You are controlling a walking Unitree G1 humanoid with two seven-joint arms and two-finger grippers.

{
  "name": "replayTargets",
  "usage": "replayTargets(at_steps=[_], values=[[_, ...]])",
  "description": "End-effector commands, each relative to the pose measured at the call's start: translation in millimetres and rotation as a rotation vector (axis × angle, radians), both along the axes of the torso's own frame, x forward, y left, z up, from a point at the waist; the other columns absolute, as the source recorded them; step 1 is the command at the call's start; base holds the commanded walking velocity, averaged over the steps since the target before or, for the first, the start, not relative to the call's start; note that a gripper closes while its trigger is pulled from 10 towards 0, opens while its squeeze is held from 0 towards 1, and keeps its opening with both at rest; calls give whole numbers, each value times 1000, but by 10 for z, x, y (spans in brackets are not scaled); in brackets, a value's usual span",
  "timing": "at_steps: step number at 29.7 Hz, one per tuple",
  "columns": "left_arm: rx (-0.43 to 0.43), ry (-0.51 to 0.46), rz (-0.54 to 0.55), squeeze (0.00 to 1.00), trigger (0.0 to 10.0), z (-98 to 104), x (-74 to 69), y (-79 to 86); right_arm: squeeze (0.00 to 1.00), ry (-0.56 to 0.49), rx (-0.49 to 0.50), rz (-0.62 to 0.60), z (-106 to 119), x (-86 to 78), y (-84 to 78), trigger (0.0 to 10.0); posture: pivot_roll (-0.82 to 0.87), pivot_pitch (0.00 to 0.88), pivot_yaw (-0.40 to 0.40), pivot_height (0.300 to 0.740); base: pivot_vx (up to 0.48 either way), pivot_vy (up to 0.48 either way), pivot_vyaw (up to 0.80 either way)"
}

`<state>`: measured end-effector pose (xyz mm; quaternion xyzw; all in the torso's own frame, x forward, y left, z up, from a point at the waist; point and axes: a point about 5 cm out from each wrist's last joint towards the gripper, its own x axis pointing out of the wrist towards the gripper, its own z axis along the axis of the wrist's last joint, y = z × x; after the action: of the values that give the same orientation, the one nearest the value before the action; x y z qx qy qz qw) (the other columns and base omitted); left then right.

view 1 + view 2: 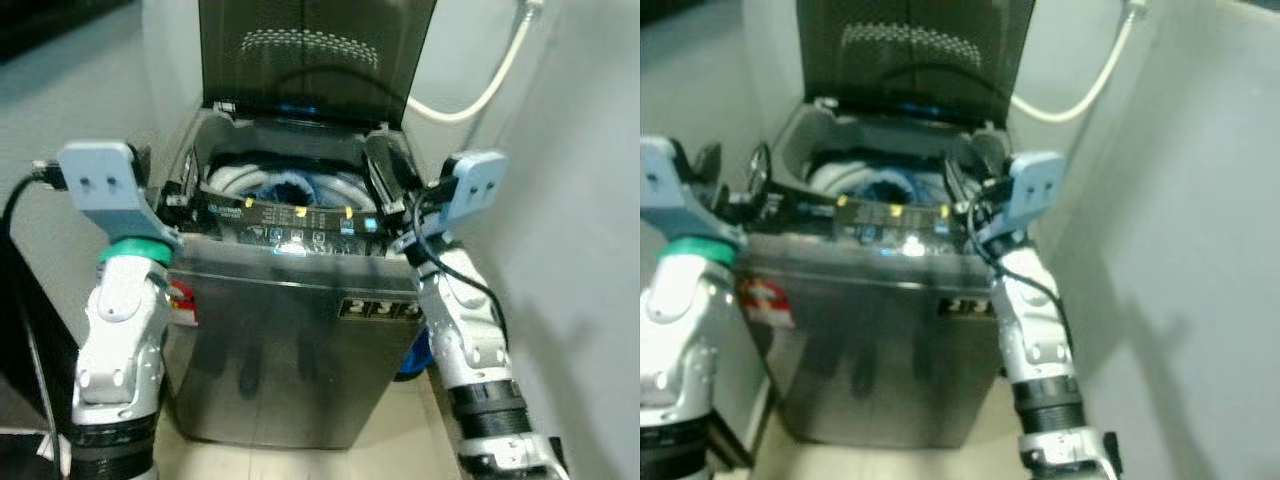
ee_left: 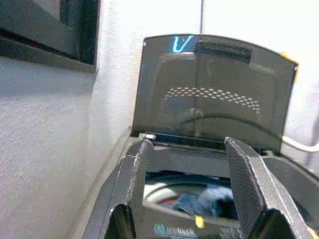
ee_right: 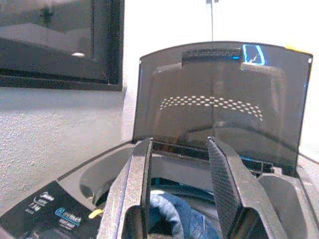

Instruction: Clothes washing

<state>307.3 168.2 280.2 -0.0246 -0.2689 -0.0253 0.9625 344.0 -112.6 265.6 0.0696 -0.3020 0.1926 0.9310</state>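
both grippers, left gripper and right gripper, jaws spread, flank washer; labels unreadable.

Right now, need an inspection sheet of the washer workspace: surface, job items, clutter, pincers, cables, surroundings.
Surface: washing machine top, control panel lit.
Job's things: lid up; blue clothes in the drum.
Clutter: nothing seen.
Pincers: left pincer open, at the left front edge of the machine; right pincer open, at the right front edge; both empty.
Cables: black cable along the right arm; white hose on the wall.
Surroundings: grey walls, light floor.
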Motion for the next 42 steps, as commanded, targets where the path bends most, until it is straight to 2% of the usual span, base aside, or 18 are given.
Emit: replayTargets(at_steps=[1, 7, 12, 17, 42], values=[[-7, 5, 18, 0, 10000, -19, -11, 38, 0, 10, -25, 8, -23, -1, 52, 10000, 104, 0, -79, 740, 0, 0, 788], [16, 18, 9, 0, 10000, -41, 9, -8, 0, 11, -59, -1, -47, 3, 65, 10000, 102, 0, -74, 740, 0, 0, 788], [80, 95, -70, 0, 10000, -216, 21, -165, 0, 57, -103, -11, -215, 21, 59, 10000, 98, 0, -71, 740, 0, 0, 781], [96, 135, -97, 0, 10000, -321, 17, -226, 0, 111, -113, -31, -377, 42, 22, 10000, 93, 0, -66, 740, 0, 0, 781], [133, 181, -99, 0, 10000, -451, 12, -254, 0, 149, -127, -40, -526, 46, 11, 10000, 97, 0, -55, 740, 0, 0, 781]])
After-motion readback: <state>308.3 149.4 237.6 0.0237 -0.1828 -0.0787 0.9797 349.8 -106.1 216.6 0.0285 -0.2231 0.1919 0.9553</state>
